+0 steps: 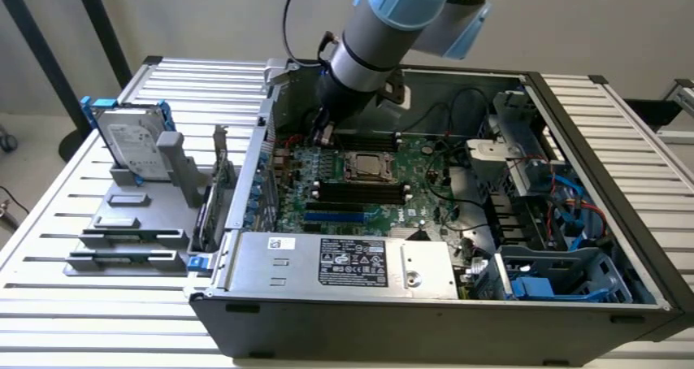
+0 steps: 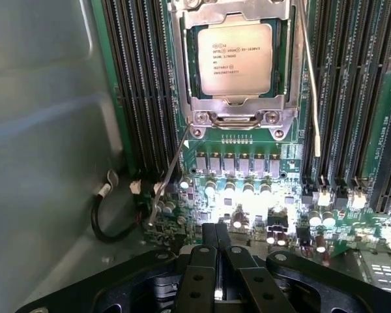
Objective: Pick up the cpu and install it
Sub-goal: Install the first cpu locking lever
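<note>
You were working in what looked like a robotics lab or hardware test bench, not a home or an office. An open computer case (image 1: 434, 320) lay on a slatted metal table (image 1: 109, 320), its motherboard (image 1: 375, 194) bare, with the cpu (image 2: 234, 55) sitting in its socket. Beside the case, on the exterior view's left, a grey fixture (image 1: 130, 231) held a hard drive (image 1: 130, 145) upright in blue brackets. Above the case hung a robot arm (image 1: 379, 36) with pale blue joints. Behind the case stood plain light walls and dark stand legs (image 1: 38, 48), though little of the room could be made out.
</note>
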Robot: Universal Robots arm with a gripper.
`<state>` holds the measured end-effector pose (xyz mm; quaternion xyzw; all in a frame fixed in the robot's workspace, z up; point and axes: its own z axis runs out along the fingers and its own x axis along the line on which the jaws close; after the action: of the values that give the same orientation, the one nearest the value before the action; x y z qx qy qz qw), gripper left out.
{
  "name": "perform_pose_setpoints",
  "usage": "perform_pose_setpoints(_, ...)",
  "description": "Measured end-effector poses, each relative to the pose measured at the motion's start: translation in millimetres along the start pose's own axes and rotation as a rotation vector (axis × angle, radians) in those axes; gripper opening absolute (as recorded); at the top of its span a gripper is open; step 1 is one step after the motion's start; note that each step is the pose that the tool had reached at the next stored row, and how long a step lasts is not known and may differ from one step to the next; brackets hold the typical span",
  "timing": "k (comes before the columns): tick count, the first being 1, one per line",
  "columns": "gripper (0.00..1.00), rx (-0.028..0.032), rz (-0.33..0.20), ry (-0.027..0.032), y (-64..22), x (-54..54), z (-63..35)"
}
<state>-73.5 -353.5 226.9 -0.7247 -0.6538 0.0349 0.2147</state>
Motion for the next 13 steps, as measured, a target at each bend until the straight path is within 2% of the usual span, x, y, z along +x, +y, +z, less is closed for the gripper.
perform_pose_setpoints(13,0.11,-0.0541,0.213,0.084,1.0,-0.6,2.6)
